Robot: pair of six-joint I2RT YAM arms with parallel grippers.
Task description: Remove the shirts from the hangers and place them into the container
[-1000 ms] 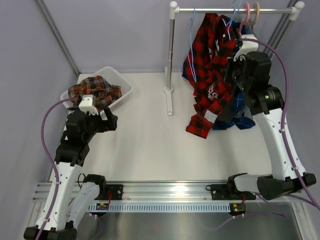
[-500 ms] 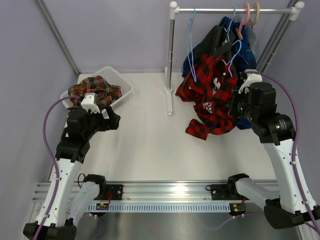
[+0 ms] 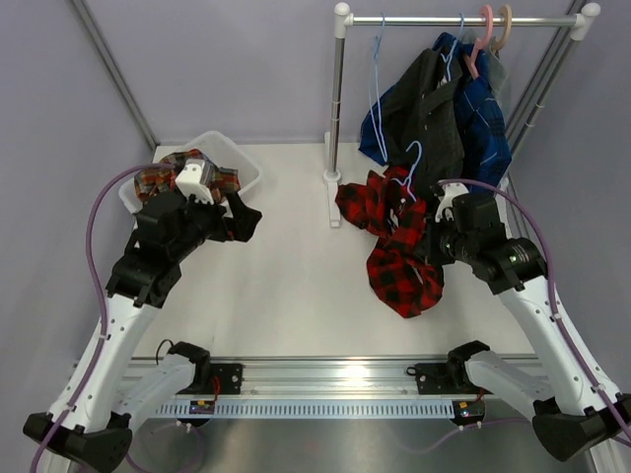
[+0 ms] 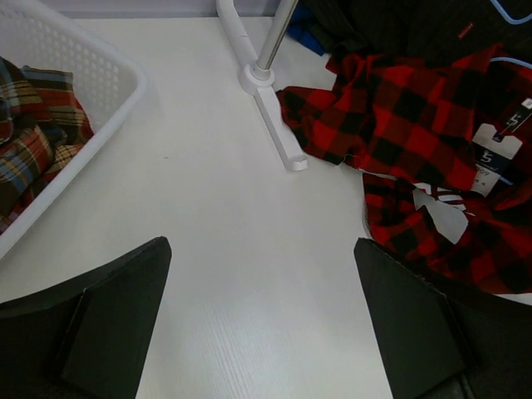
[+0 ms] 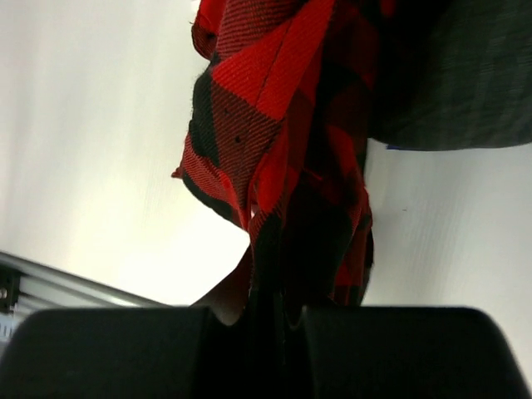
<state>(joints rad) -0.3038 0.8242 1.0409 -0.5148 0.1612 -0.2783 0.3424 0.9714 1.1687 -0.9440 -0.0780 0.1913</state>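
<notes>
Right gripper (image 3: 441, 243) pinching the red check shirt (image 3: 399, 266), left gripper (image 4: 259, 245) wide open; hanger (image 3: 411, 163) at the shirt's 12 o'clock could snag en route to the 10 o'clock container (image 3: 248, 169).

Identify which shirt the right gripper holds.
The red-and-black check shirt, shut in the right gripper. The dark grey shirt and blue shirt hang on the rail; the brown plaid shirt lies in the basket.
</notes>
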